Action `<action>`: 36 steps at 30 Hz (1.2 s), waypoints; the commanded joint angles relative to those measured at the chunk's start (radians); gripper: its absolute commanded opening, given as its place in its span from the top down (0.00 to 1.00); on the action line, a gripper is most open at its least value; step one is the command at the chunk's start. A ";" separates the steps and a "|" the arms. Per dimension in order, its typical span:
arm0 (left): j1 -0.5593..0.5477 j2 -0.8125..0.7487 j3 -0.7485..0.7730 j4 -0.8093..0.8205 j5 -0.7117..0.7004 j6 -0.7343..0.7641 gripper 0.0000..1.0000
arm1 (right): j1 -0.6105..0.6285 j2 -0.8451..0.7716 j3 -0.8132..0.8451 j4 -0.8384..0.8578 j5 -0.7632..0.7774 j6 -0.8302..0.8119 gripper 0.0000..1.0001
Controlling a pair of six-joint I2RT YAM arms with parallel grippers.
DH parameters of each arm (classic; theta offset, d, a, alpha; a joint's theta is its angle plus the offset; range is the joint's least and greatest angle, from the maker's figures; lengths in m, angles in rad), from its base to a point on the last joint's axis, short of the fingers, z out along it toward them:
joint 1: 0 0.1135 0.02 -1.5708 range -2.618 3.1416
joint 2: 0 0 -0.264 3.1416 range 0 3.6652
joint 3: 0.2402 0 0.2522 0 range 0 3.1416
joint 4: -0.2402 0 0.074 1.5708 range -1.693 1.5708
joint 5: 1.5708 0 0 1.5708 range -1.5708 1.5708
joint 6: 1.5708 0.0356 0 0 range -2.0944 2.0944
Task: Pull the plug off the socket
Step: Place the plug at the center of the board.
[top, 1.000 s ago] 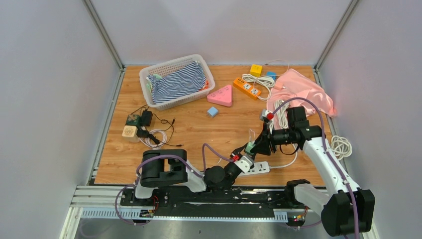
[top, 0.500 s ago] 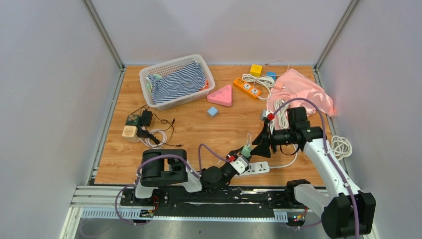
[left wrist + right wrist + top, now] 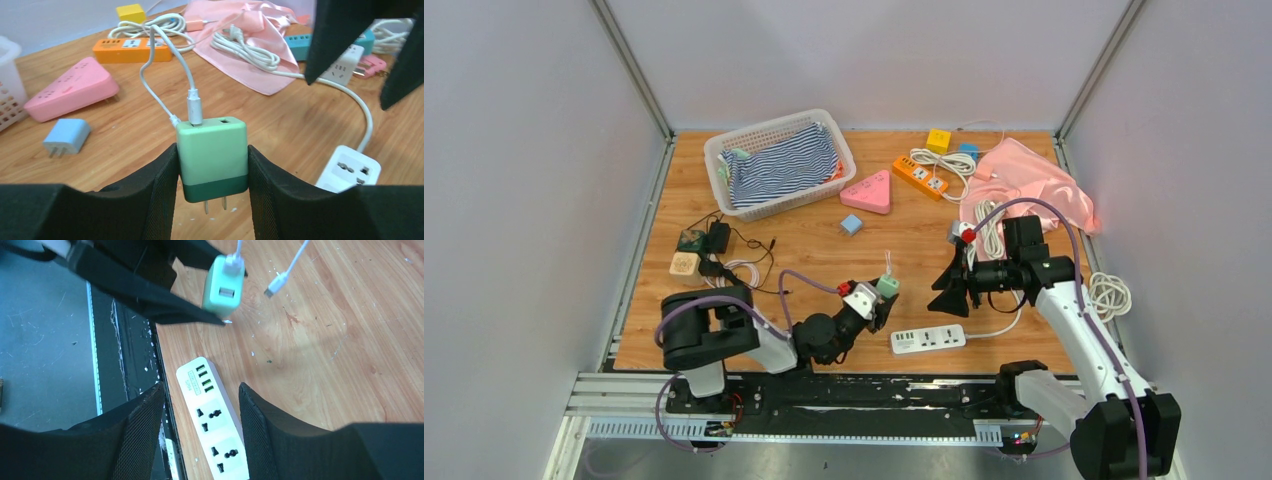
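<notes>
Plug: the green plug [image 3: 212,150] is held clear of the table between the left claw's fingers. Its 2 prongs [image 3: 214,205] are bare and point down toward the table.
Left claw: the left claw [image 3: 882,295] is closed on the plug, with 1 pad pressed on each of its 2 flat sides.
Right claw: the right claw [image 3: 201,390] has its jaws standing apart and nothing is held.
Power strip: the white power strip [image 3: 927,339] lies on the table below the right claw, in line with the gap between its fingers. It is not touched, and every socket seen there is vacant.
Cable: a white USB cable [image 3: 194,100] is plugged into the plug's top end, just above the left claw's fingertips.
Progress: the pull is judged complete, since the prongs are out of the strip.
Handling: the plug is judged light and rigid, with smooth plastic that could slip.
Hold: the flat sides are judged the best place to grip. The prongs and the cable are better left alone, because drag from the cable may twist the plug.
</notes>
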 commanded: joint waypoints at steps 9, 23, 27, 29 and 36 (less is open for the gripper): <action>0.282 -0.451 0.204 -1.026 0.292 -0.230 1.00 | -0.002 -0.023 -0.015 -0.012 0.025 -0.008 0.42; 0.422 -0.356 0.669 -1.759 0.327 0.009 1.00 | -0.010 -0.023 -0.015 -0.012 0.040 -0.010 0.41; 0.444 -0.275 0.757 -1.856 0.351 0.077 1.00 | -0.010 -0.026 -0.016 -0.012 0.041 -0.011 0.41; 0.461 -0.235 0.791 -1.887 0.366 0.101 1.00 | -0.010 -0.028 -0.018 -0.012 0.044 -0.014 0.41; 0.511 -0.117 0.845 -1.916 0.373 0.153 1.00 | -0.010 -0.024 -0.021 -0.012 0.048 -0.018 0.41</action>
